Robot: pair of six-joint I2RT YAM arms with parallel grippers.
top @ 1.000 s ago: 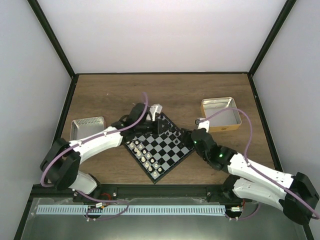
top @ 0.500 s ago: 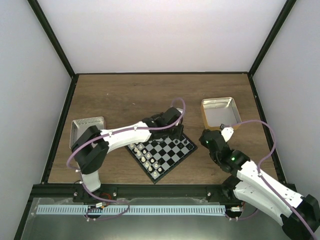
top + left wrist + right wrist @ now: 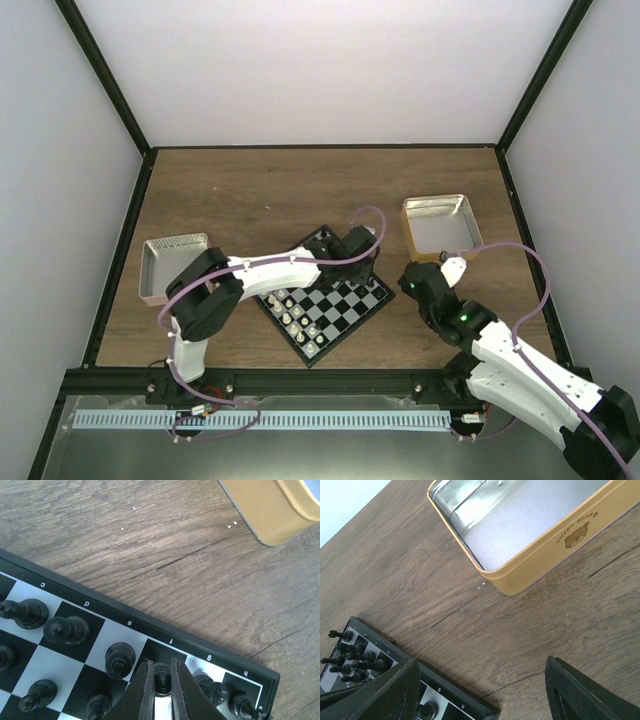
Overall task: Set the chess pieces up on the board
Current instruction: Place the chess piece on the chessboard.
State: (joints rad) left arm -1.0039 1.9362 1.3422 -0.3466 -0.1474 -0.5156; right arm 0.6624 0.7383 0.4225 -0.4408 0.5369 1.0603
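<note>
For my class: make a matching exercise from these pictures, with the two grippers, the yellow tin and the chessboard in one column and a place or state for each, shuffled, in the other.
Column one
1. left gripper
2. right gripper
3. yellow tin
4. chessboard

Column two
A. wide open above the table
B. turned like a diamond in the top view
C. closed around a black piece
D. lies to the right of the chessboard

Pairs: 1-C, 2-A, 3-D, 4-B.
</note>
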